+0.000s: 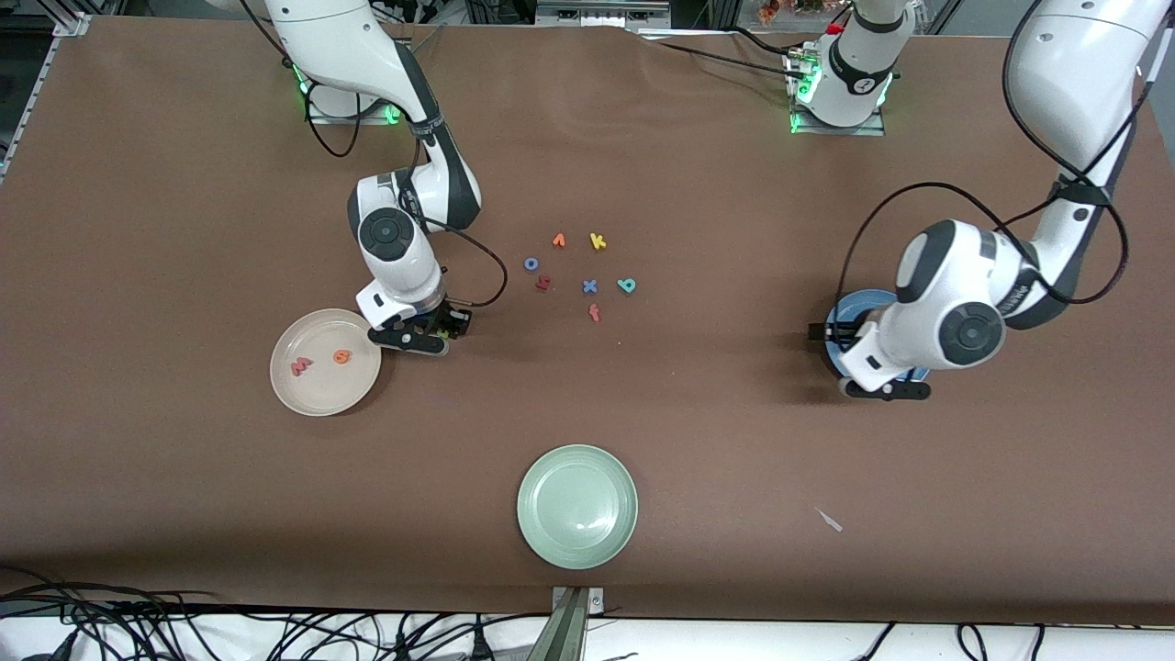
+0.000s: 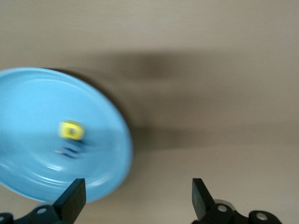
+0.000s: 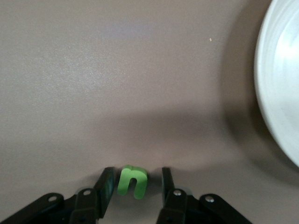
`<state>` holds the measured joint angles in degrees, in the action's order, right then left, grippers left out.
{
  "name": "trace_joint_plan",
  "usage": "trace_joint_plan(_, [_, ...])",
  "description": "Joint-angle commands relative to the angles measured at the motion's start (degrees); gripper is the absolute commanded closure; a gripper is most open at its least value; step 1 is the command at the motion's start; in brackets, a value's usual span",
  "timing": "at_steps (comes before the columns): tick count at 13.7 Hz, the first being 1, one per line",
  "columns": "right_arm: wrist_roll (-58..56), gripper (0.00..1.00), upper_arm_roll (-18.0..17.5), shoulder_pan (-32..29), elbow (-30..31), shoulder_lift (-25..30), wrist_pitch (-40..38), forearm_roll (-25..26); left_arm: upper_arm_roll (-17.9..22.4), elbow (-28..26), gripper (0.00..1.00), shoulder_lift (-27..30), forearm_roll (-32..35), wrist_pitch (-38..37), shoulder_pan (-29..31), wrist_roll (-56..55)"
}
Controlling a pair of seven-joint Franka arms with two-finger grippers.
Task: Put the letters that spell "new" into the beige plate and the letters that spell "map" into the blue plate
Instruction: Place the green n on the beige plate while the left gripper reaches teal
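the bench [image 1: 698, 431] is a wide brown sheet with plenty of bare room. three plates sit spread along it so each arm has its own drop zone: the beige plate [image 1: 317, 386] toward the right arm's end, the blue plate [image 1: 849, 308] toward the left arm's end, mostly hidden under that arm, and a pale green plate [image 1: 577, 505] nearest the front camera, between the two and unused by the task.

the beige plate already holds the pinkish-red w [image 1: 300, 367] and the orange e [image 1: 341, 356], well inside its rim. the blue plate shows a yellow p [image 2: 71, 130] lying near its middle with a bluish shape touching it, too blurred to name.

the left gripper [image 2: 138, 198] hangs over the blue plate's edge and the bare bench beside it, fingers spread wide and empty, which reads as a letter just let go. its way up and back to the pile looks open.

the right gripper [image 3: 136, 186] is low over the bench just beside the beige plate's rim, with the green n [image 3: 131, 180] upright between its narrow fingers; whether they pinch it yet i cannot tell.

the leftover pile lies mid-bench, well apart from every plate: the teal a [image 1: 627, 285] at its edge, easy to reach, beside a blue x [image 1: 589, 286], a red f [image 1: 595, 313], a yellow k [image 1: 598, 241], an orange v [image 1: 558, 240], a blue o [image 1: 531, 264] and a dark red piece [image 1: 543, 283].
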<state>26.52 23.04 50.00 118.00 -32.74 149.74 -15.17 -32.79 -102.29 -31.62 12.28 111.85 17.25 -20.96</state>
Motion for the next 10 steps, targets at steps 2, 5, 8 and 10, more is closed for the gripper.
trace_joint_plan(2, [-0.86, 0.78, 0.34, 0.63, -0.05, -0.4, 0.47, -0.83, -7.44, -4.05, 0.0, 1.21, -0.68, 5.99, -0.28, -11.61])
trace_joint_plan(5, [-2.61, 0.86, 0.69, 0.45, -0.49, 0.3, -0.23, -0.83, -9.57, -7.74, 0.0, 1.12, -0.59, 14.15, -4.48, -23.73])
trace_joint_plan(8, [-7.34, 0.86, 4.53, 0.19, -5.13, 2.67, -11.87, -0.83, -9.31, -8.55, 0.0, -0.63, 3.95, 20.41, -11.69, -40.94])
trace_joint_plan(10, [-14.8, 0.86, 9.54, 0.1, -9.88, 3.29, -22.16, -0.83, -9.04, -8.46, 0.0, -3.17, 10.54, 23.92, -15.39, -53.07])
